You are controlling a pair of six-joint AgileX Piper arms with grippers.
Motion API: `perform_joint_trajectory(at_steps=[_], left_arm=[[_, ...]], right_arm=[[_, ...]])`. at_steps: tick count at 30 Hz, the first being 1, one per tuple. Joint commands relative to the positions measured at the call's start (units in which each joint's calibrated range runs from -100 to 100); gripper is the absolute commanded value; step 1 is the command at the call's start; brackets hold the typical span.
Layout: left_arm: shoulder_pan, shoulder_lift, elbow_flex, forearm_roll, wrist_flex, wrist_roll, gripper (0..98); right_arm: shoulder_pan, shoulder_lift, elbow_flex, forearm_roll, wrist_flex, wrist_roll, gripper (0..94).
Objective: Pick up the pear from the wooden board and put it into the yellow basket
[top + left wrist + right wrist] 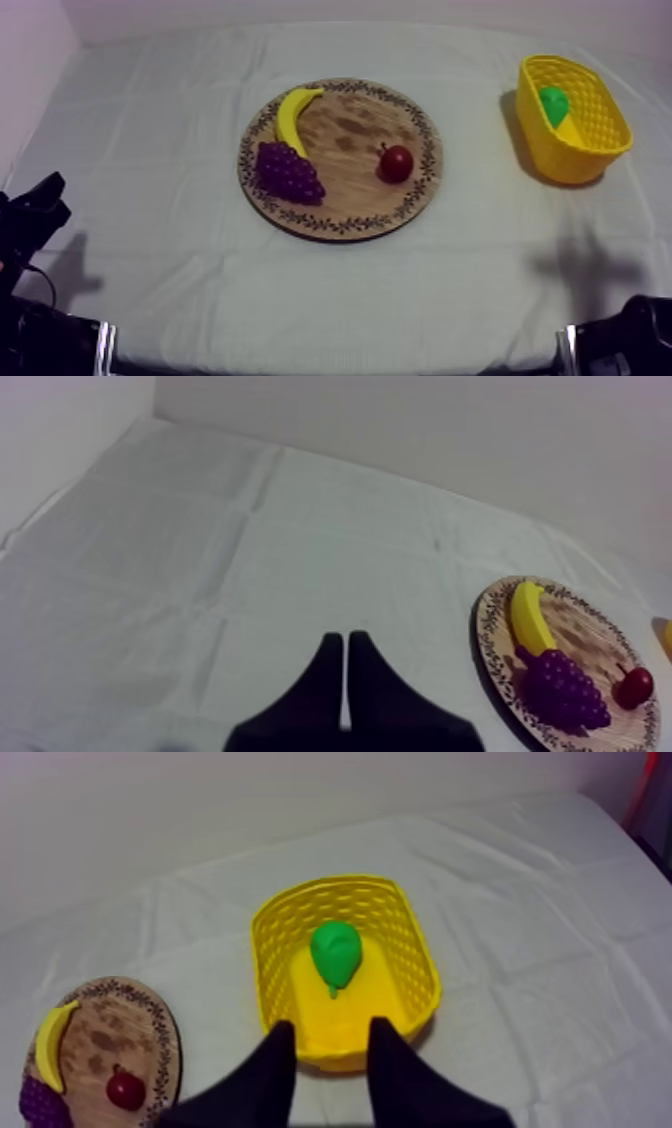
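Inside the latticed yellow basket (415,952) lies the smooth green pear (335,950), just beyond the right tool (333,1027), spread open and empty, while the left tool (346,644) is clenched into a narrow black wedge.

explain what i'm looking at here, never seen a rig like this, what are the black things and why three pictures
It is a robot with two arms, one at each side of a cloth-covered table. One picture looks down from above; the other two come from cameras riding on each arm's wrist. The black wedge in the left wrist view is the left gripper, shut on nothing. The right gripper is open, facing the yellow basket, where the pear lies. On the wooden board lie a banana, a bunch of grapes and a small red fruit. Nothing is held.
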Motion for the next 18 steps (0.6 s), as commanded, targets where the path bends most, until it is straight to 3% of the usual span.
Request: perform_joint_trajectory(at_steps=[1,7,14,18], left_arm=[[-0.01,0.00,0.03,0.02,-0.01,0.01,0.1],[-0.01,0.00,0.03,0.02,-0.01,0.01,0.1],[-0.01,0.00,0.03,0.02,-0.01,0.02,0.1],[-0.01,0.00,0.03,0.02,-0.01,0.01,0.1]], right_arm=[[0.01,-10.19,6.54,0.09,-1.86,0.41,12.2],[-2.99,-18.73,22.60,1.29,-10.26,0.92,1.9],[-4.81,-23.79,39.71,1.55,-23.19,2.97,0.4],[-5.65,-25.97,46.30,1.64,-25.69,3.00,0.3]])
